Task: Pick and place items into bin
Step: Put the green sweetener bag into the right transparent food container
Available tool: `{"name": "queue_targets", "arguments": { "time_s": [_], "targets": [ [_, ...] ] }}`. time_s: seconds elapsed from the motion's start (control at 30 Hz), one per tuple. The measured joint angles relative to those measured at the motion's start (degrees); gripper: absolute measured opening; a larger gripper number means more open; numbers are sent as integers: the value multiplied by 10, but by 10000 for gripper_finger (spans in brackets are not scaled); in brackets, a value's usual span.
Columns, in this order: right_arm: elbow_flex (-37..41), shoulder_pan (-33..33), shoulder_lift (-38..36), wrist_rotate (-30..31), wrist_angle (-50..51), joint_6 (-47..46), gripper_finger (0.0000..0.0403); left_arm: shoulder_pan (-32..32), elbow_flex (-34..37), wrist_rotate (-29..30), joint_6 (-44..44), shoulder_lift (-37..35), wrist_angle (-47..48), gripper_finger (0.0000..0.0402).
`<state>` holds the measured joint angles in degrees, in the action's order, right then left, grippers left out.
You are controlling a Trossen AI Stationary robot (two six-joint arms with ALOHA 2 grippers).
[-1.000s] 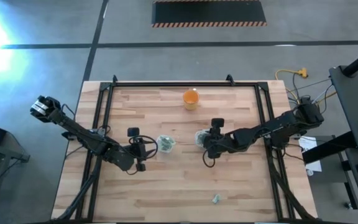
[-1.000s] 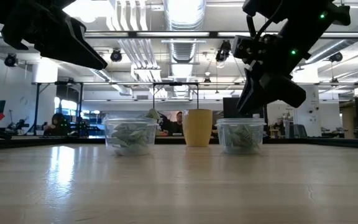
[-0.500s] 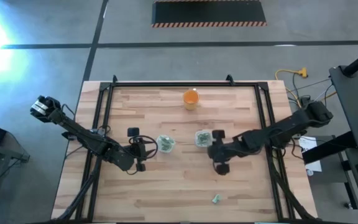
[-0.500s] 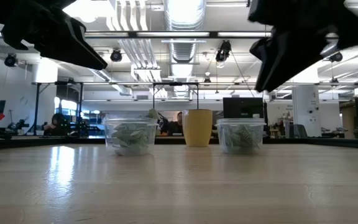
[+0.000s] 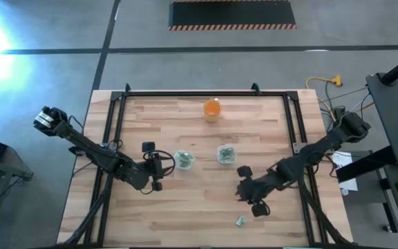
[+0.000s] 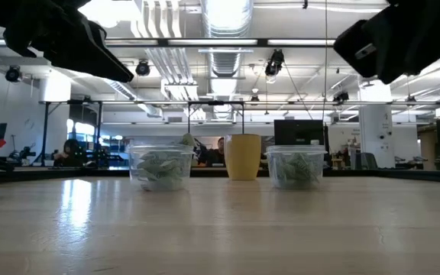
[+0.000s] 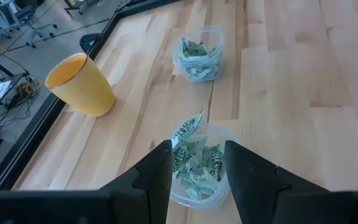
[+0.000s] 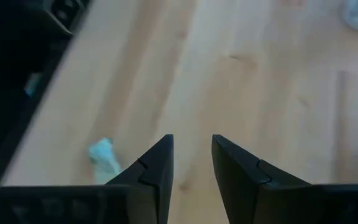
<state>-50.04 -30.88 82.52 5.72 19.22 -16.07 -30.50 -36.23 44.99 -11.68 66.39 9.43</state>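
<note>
- Counter (image 5: 199, 207): pale wood planks inside a dark frame, seen whole from above.
- Orange cup (image 5: 212, 109): upright near the counter's far edge, about midway across; taken here as the landmark.
- Left tub (image 5: 184, 160): clear plastic, upright, nearer than the cup and a little to its left; holds a heap of pale green and whitish wrinkly items (image 7: 194, 165), one of which sticks up above the rim.
- Right tub (image 5: 226, 153): clear plastic, upright, nearer than the cup and slightly to its right, apart from the left tub; also holds green items (image 7: 197, 51).
- Loose piece (image 5: 240, 221): one small pale green item lying alone on the bare wood, well nearer than the cup and to its right, close to the counter's near edge; well apart from both tubs.
- Left gripper (image 5: 159, 166): just beside the left tub, on the side away from the right tub; fingers (image 7: 157, 171) apart, nothing between them, tub straight ahead.
- Right gripper (image 5: 239, 191): above the counter, between the right tub and the loose piece, touching neither; fingers (image 8: 157, 168) apart and empty, the piece (image 8: 104, 155) lying just off to one side of them.
</note>
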Motion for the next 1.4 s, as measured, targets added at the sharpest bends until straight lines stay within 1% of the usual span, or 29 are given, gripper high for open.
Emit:
{"name": "queue_targets", "arguments": {
  "time_s": [0.17, 0.33, 0.63, 0.9, 1.17, 1.4],
  "targets": [
    [20, -39, 11, -3, -56, -41, 96, 0, 0, 0, 0, 0, 0, 131],
    [28, -71, 42, -3, -103, -59, 97, 0, 0, 0, 0, 0, -9, 131],
    [27, -89, 117, -4, -170, -77, 111, 0, -2, 0, 1, 0, -19, 131],
    [28, -90, 147, -45, -175, -127, 141, 0, -2, 0, 1, 0, -29, 131],
    [28, -98, 152, -47, -177, -138, 178, 0, -2, 0, 1, 0, -30, 131],
    [32, -102, 152, -38, -180, -138, 185, 0, -2, 0, 1, 0, -31, 131]
  ]
}}
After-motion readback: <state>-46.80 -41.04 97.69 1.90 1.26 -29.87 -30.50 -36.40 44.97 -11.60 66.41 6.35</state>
